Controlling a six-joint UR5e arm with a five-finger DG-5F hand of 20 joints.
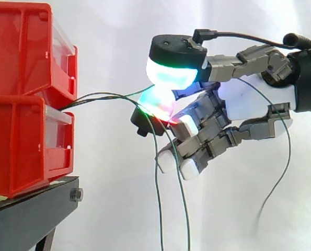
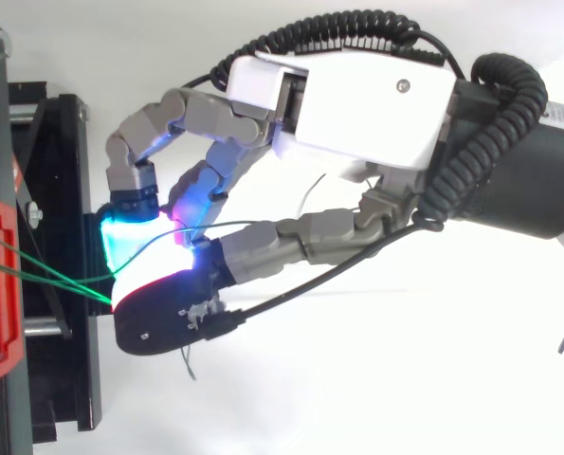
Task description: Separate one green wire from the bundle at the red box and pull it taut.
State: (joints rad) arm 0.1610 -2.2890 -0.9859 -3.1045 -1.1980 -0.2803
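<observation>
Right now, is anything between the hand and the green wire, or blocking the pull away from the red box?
Nothing visible. The hand already pinches a green wire that runs in from the red box. Below the hand, other wires hang loose, not across its way back.

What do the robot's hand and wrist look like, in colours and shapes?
The hand has a white, boxy palm shell and grey, segmented fingers. Its thick, rounded fingertips glow cyan, green and white, two backed by black caps. The wrist behind is a dark cylinder.
</observation>
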